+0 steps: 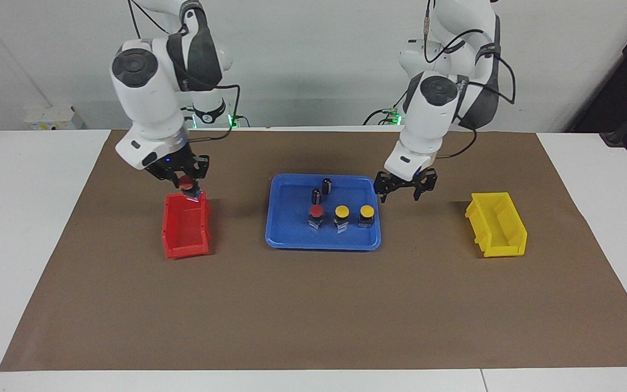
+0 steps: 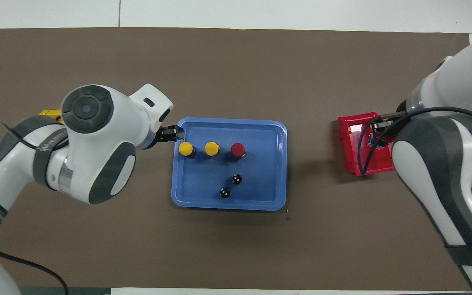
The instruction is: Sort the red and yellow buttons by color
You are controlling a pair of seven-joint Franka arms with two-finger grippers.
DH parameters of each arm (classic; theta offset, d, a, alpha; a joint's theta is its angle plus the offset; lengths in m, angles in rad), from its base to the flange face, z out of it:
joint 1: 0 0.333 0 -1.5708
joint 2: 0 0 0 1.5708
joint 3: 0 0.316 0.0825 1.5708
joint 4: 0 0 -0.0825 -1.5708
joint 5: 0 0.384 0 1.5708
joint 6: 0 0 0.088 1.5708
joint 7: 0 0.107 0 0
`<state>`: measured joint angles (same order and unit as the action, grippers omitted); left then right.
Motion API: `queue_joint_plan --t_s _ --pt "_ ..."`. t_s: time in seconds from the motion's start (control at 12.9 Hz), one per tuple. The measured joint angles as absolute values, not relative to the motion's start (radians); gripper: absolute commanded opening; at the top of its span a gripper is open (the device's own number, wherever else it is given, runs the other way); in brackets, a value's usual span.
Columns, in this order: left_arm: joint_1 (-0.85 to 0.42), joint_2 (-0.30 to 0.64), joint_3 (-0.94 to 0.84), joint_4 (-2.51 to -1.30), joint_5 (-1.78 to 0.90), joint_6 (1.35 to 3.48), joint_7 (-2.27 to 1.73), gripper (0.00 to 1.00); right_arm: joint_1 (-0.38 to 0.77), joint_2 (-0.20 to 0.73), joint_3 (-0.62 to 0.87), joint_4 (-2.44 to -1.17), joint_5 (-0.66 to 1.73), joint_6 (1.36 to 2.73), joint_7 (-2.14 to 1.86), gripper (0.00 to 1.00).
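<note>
In the facing view my right claw [image 1: 185,181] grips a red button [image 1: 186,182] over the red bin [image 1: 185,228]. My left claw [image 1: 405,189] hangs open beside the blue tray [image 1: 292,239]. In the overhead view one red button [image 2: 238,150] and two yellow buttons [image 2: 185,149] stand in the tray.

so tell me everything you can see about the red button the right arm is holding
The held red button is a small push-button switch: a round red cap on top and a silvery base at the bottom. It hangs roughly upright in the right gripper, whose fingers are shut on it just under the cap. It is in the air over about the middle of the red bin's length, not touching the bin. In the overhead view the arm mostly hides it.
</note>
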<state>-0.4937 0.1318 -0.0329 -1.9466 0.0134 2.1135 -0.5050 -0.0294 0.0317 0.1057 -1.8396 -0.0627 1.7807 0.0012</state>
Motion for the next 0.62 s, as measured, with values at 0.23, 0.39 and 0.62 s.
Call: queue_joint_plan --t_s 0.23,0.39,0.62 --pt "-0.505 0.173 -0.031 -1.946 0.013 2.138 -0.513 0.72 -0.059 0.014 0.108 -1.988 -0.062 1.961 -0.043 0.24" --pt "-0.511 0.181 -0.031 -1.949 0.013 2.142 -0.513 0.72 -0.057 -0.012 0.117 -2.087 -0.062 2.061 -0.044 0.24" --pt "-0.526 0.182 -0.032 -1.957 0.013 2.149 -0.513 0.72 -0.058 -0.038 0.116 -2.198 -0.062 2.176 -0.05 0.24"
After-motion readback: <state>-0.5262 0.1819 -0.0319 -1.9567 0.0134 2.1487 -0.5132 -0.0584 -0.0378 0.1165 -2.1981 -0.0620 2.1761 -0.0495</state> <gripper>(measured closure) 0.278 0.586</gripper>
